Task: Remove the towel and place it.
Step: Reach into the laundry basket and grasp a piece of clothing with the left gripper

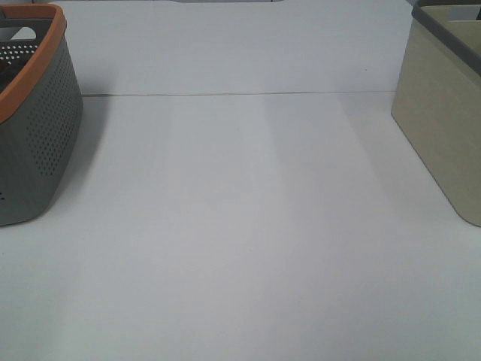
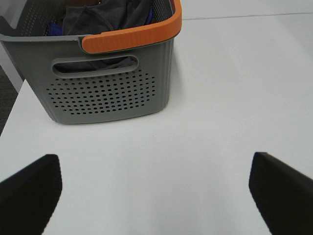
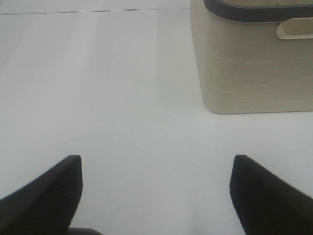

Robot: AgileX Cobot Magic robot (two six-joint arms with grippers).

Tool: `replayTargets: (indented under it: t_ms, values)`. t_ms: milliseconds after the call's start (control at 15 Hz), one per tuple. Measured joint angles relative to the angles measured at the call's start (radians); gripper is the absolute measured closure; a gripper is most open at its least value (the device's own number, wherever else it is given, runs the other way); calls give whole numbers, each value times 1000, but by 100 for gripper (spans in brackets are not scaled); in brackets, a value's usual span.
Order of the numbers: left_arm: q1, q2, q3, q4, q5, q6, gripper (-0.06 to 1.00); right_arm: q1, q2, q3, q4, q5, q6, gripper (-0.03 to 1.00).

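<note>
Both sets of jaws stand open and empty; if the dark towel snags, you may tip the left grey basket.

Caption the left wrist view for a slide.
Open left gripper above the white table, facing a grey, orange-rimmed basket with the dark towel bunched inside.

You have a plain white bench before you, matte and evenly lit. A thin dark seam crosses it near the far side. Soft light leaves pale stripes along the surface. Past one edge of the bench you can see a dark grey floor.
</note>
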Motion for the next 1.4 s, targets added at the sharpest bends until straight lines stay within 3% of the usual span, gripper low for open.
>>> replayTargets:
  t_ms: [1400]
  values:
    - [0, 0, 0, -3, 0, 0, -4, 0, 0, 0, 0, 0, 0, 16]
